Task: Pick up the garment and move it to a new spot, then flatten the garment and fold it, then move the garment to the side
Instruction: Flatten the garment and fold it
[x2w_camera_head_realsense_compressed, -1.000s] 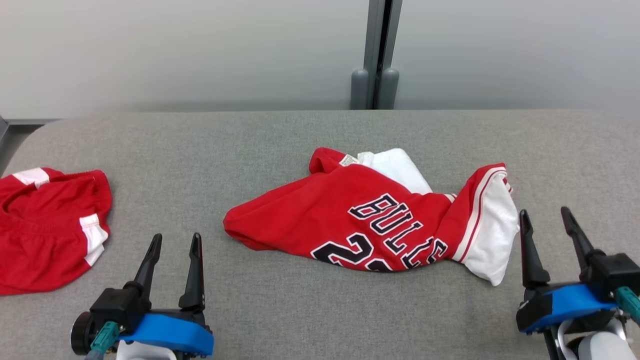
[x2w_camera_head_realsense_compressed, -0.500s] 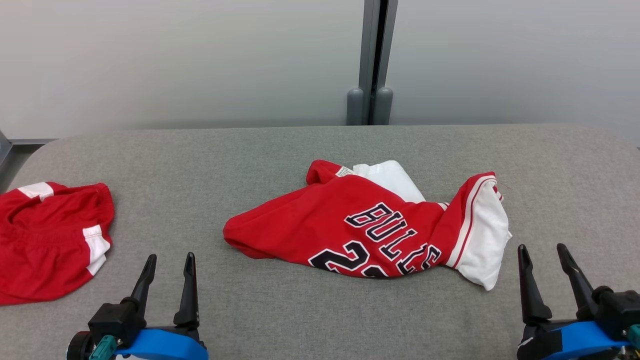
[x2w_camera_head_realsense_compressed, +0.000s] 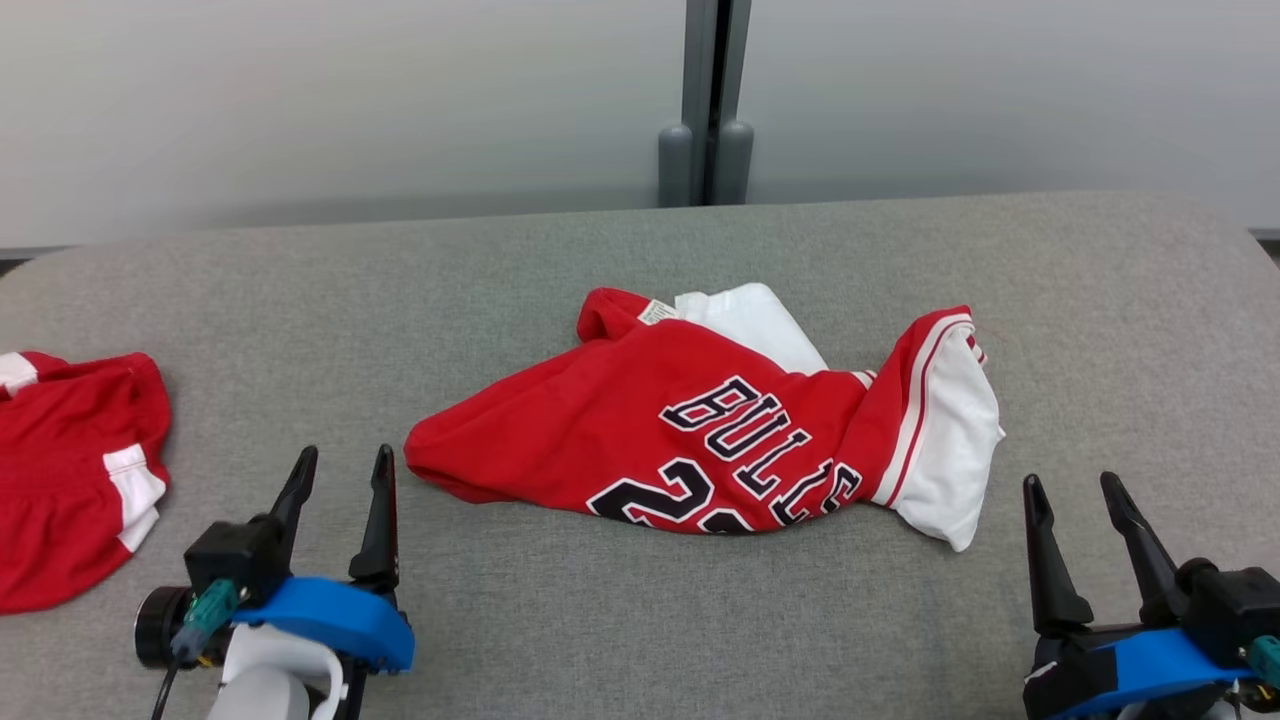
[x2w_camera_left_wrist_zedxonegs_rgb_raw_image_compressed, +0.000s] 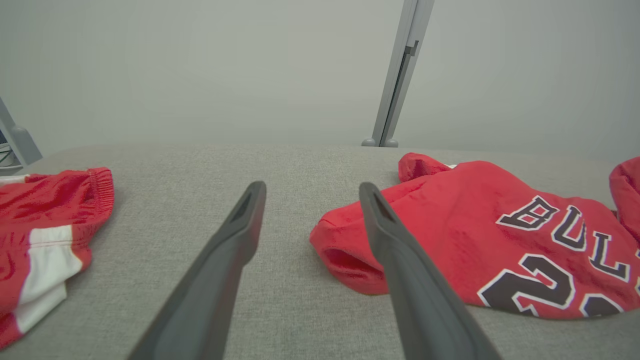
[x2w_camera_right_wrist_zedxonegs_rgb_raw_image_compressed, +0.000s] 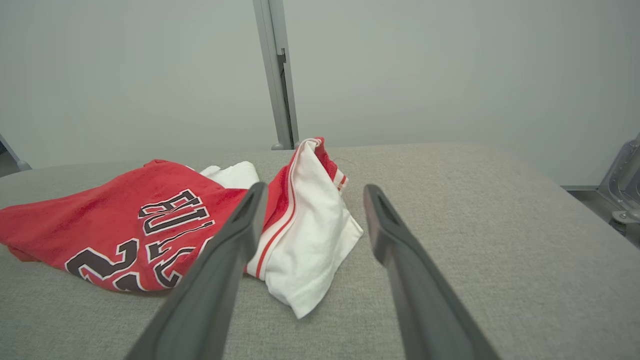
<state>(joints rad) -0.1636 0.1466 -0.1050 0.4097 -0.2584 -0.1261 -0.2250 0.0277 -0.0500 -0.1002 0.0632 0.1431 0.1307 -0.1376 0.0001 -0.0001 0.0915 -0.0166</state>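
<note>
Jersey (x2w_camera_head_realsense_compressed: 700, 430) stretches left-right mid-frame between my left end effector (x2w_camera_head_realsense_compressed: 346, 452) and right end effector (x2w_camera_head_realsense_compressed: 1069, 480), both spread apart; left looks nearer.

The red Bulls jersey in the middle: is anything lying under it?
The jersey lies crumpled on the grey table. White fabric pokes out from beneath its far edge, seemingly its own. Whatever else its folds cover is hidden.

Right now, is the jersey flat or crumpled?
Crumpled: the jersey lies in a bunched heap, its lettering creased and partly hidden.
</note>
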